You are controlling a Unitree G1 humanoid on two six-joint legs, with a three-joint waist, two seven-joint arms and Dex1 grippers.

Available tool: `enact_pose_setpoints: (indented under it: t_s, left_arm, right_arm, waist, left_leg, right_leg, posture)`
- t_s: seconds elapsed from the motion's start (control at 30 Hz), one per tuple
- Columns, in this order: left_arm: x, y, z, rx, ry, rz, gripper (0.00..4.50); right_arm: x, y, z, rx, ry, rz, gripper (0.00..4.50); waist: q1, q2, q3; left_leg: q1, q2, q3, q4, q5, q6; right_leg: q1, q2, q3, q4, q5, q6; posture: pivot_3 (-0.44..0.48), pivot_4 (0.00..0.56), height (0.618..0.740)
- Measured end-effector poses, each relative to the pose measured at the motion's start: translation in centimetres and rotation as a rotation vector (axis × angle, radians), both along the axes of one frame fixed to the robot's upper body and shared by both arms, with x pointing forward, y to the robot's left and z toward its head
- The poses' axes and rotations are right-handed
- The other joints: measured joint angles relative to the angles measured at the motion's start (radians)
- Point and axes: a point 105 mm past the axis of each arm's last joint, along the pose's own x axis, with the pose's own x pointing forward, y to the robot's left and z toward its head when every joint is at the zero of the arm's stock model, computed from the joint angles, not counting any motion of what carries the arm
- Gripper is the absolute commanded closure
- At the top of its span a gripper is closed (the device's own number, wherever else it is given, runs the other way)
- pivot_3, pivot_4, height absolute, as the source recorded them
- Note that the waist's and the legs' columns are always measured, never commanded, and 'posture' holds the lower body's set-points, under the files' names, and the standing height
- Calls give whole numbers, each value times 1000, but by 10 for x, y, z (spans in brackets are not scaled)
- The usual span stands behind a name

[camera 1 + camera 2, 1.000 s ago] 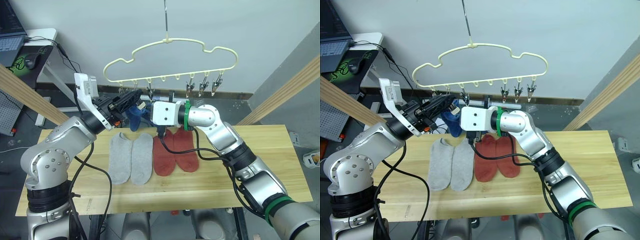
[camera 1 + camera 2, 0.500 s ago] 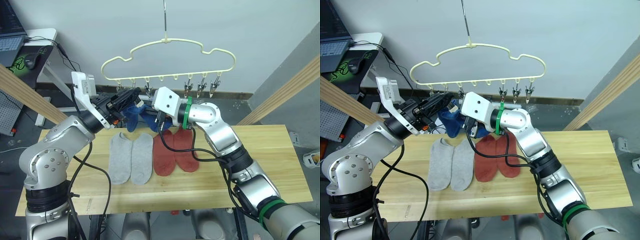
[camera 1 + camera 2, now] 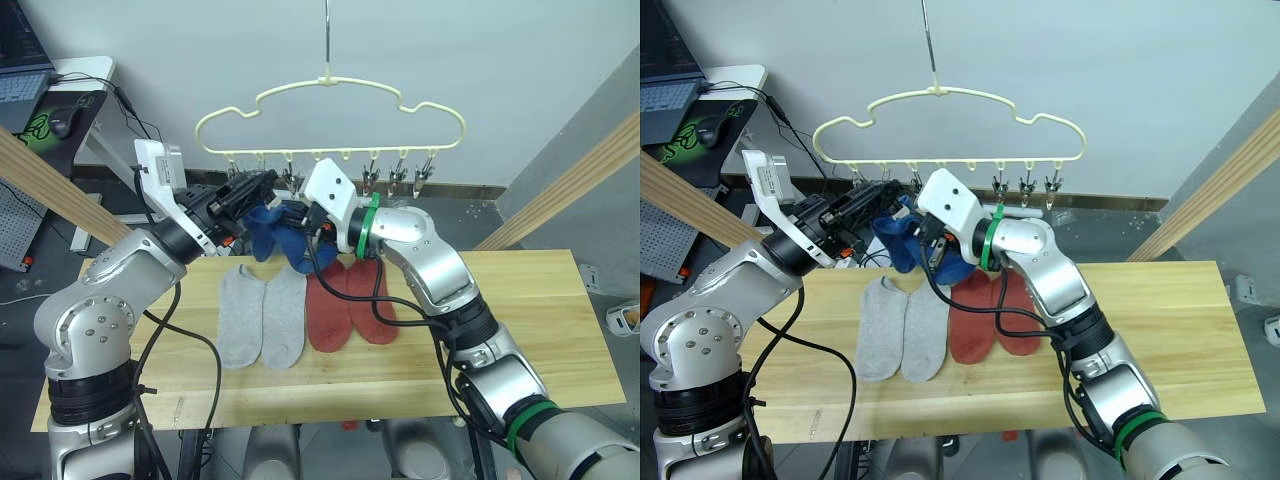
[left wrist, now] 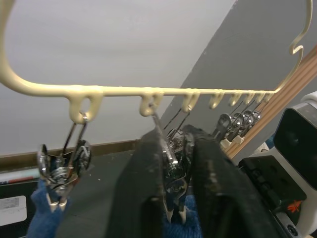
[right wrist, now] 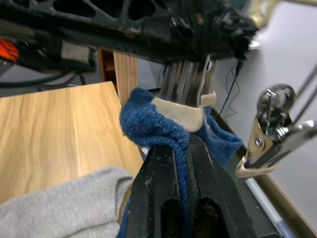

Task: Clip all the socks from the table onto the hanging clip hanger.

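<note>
The pale-yellow clip hanger [image 3: 330, 92] hangs over the back of the table [image 3: 520, 340]. In the left wrist view my left gripper [image 4: 174, 144] is shut on the hanger's second clip [image 4: 171, 173]. A blue sock [image 3: 262, 228] hangs from the clip beside it. My right gripper [image 3: 298, 220] is shut on another blue sock [image 5: 151, 126] and holds its edge up against the squeezed clip's pads [image 5: 181, 113]. Two grey socks [image 3: 262, 315] and two rust-red socks [image 3: 348, 308] lie flat side by side on the table.
Several free metal clips [image 3: 400, 172] hang along the right part of the bar. Thick wooden poles slant at the left [image 3: 50, 190] and at the right [image 3: 575, 175]. A small white desk [image 3: 75, 80] with a mouse stands at the far left.
My right gripper has lifted the blue sock up and leftward to the clip. The left gripper and the hanger have drifted a little to the left.
</note>
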Motion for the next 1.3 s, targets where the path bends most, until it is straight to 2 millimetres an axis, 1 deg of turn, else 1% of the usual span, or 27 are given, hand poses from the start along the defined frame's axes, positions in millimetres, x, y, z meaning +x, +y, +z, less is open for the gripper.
enact_pose_setpoints:
  t_s: [0.07, 0.2, 0.4, 0.57, 0.63, 0.67, 0.83, 0.9, 1.0, 1.17, 1.3]
  left_arm:
    - [0, -1, -1, 0, 7, -3, 2076]
    - [0, -1, -1, 0, 9, -2, 971]
    - [-1, -1, -3, 6, 17, -8, 971]
    - [-3, 3, -12, 36, 46, -3, 971]
    - [-5, 5, -14, 51, 51, 0, 921]
    - [-5, 6, -15, 57, 53, 1, 921]
    - [-7, 7, -17, 68, 55, -4, 921]
    - [-7, 8, -18, 74, 58, 0, 921]
    - [-8, 10, -22, 84, 67, 7, 921]
    - [-14, 10, -25, 125, 54, 12, 921]
    - [-17, 15, -26, 183, 20, 59, 921]
  right_arm:
    - [-3, 2, 5, 13, -14, 11, 4500]
    - [-3, 1, 4, 11, -16, 7, 4500]
    - [-4, 3, 2, -10, -29, 14, 4500]
    - [-4, 2, 0, -19, -41, 7, 4500]
    - [-4, 3, -1, -24, -40, 6, 3945]
    - [-4, 3, -2, -25, -37, 4, 3752]
    - [-2, -1, -7, -43, -35, -7, 1962]
    - [-1, -5, -12, -65, -31, -12, 1317]
    - [-1, -12, -21, -95, -19, -16, 1317]
    - [-9, -21, -19, -122, -45, -6, 1317]
    - [-19, -35, -25, -152, -30, -2, 1317]
  waist:
    - [0, 0, 0]
    - [0, 0, 0]
    - [0, 0, 0]
    - [-1, 0, 0]
    - [-1, -1, 0]
    - [0, -1, 0]
    - [1, -1, 0]
    - [1, -1, 0]
    - [1, -1, 0]
    - [1, -1, -1]
    - [6, -1, -1]
  left_leg:
    - [0, 0, 0, 0, 0, 0]
    - [0, 0, 0, 0, 0, 0]
    - [0, 0, 0, 0, 0, 0]
    - [0, 0, 0, 0, 0, 0]
    - [0, 0, 0, 0, 0, 0]
    - [0, 0, 0, 0, 0, 0]
    - [0, 0, 0, 0, 0, 0]
    - [0, 0, 0, 0, 0, 0]
    - [0, 0, 0, 0, 0, 0]
    - [0, 0, -1, 0, 0, 0]
    - [0, 0, 0, 0, 0, 0]
  right_leg:
    - [0, 0, 0, 0, 0, 0]
    - [0, 0, 0, 0, 0, 0]
    - [0, 0, 0, 0, 0, 0]
    - [0, 0, 0, 0, 0, 0]
    - [0, 0, 0, 0, 0, 0]
    - [0, 0, 0, 0, 0, 0]
    - [0, 0, 0, 0, 0, 0]
    - [0, 0, 0, 0, 0, 0]
    - [0, 0, 0, 0, 0, 0]
    - [0, 0, -1, 0, 0, 0]
    - [0, 0, 0, 0, 0, 0]
  posture:
    - [-104, 325, 740]
    - [-104, 325, 740]
    - [-98, 317, 740]
    - [-92, 316, 740]
    - [-89, 314, 740]
    - [-89, 314, 740]
    - [-94, 313, 740]
    - [-95, 314, 740]
    - [-91, 314, 740]
    - [-85, 313, 740]
    - [-77, 304, 740]
